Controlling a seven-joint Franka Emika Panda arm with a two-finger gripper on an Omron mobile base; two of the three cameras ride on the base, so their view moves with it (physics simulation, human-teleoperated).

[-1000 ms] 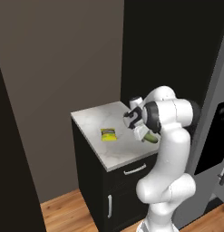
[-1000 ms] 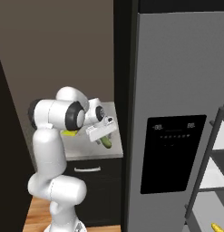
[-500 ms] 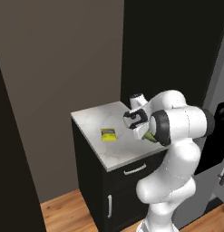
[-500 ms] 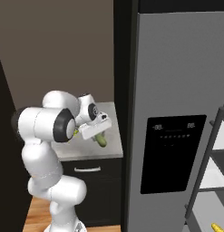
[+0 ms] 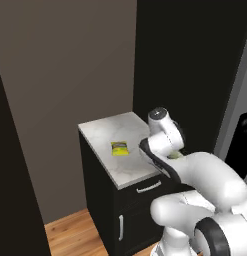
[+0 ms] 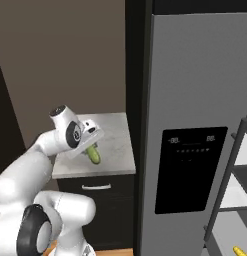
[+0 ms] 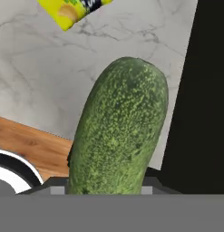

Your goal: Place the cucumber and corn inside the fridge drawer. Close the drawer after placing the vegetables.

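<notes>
My gripper [image 6: 91, 148] is shut on the dark green cucumber [image 6: 94, 154] and holds it well above the marble counter [image 6: 115, 145], near its front right part. In the hand view the cucumber [image 7: 118, 131] stands up between the fingertips [image 7: 152, 174] and hides most of the gap. From the left base view only a bit of the cucumber [image 5: 175, 155] peeks past my forearm. A small yellow piece, the corn [image 6: 239, 251], lies at the bottom right corner, low in the open fridge. Too little shows there to tell whether it rests in the fridge drawer.
A flat yellow-green snack packet [image 5: 119, 148] lies mid-counter, left of the gripper. The grey fridge door [image 6: 195, 125] with its dark dispenser panel stands right of the counter. White shelves [image 6: 240, 175] show at the far right. Wooden floor [image 7: 36, 145] lies below the counter's front edge.
The jaws have closed on the cucumber. The hand has carried it leftward in the right base view, and the arm's elbow has swung low and forward. The packet has not moved.
</notes>
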